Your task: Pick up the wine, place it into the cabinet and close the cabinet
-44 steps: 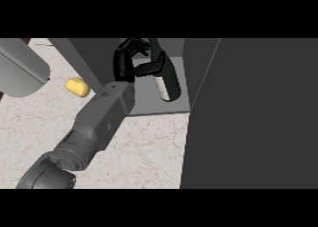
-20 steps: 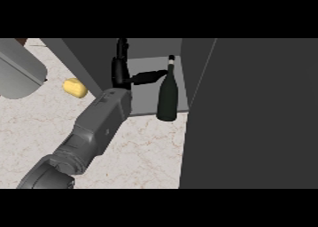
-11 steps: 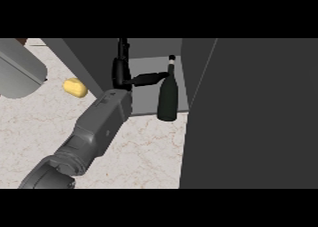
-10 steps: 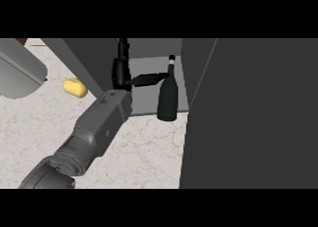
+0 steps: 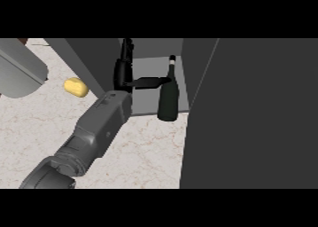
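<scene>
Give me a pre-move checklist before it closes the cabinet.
1. Wine bottle inside the cabinet: not ok, its base sticks out past the shelf's front edge.
2. Bottle upright: ok.
3. Left robot hand released: ok, fingers straight, but the thumb reaches to the bottle's neck; contact cannot tell.
4. Hand out of the cabinet opening: not ok, it is inside.
5. Cabinet door open and free to swing: cannot tell.
6. Right robot hand: cannot tell, not in view.
</scene>
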Tool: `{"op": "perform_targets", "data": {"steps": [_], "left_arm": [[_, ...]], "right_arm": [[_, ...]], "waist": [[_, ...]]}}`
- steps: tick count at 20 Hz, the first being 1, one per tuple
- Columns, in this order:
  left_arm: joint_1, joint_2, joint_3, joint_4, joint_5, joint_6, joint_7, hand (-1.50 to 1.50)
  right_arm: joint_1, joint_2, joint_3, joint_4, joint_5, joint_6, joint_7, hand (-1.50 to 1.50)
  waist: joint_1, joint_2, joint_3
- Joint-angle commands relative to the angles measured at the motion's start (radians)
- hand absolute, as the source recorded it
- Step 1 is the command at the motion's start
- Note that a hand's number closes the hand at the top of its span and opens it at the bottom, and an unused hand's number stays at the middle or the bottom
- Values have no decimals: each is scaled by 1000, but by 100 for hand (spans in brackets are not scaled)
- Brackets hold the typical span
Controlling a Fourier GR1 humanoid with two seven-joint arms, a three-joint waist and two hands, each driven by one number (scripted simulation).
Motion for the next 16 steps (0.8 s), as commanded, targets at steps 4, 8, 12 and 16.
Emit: {"op": "perform_targets", "data": {"steps": [4,8,12,16], "left_arm": [[81,2,19,-12,51,-93,-45,-150],[72,2,-2,-13,105,-96,-34,-150],[53,2,-56,-50,160,-99,12,-150],[125,2,-96,-77,175,-117,-30,-150]], "right_arm": [[-5,2,6,-17,-34,0,15,-150],[8,5,37,-77,-29,-18,73,-150],[-43,11,-7,29,-26,-22,2,-150],[-14,6,23,-85,-7,-49,76,-150]], "waist": [[20,-10,1],[2,-16,0],[12,-23,1],[24,-22,1]]}}
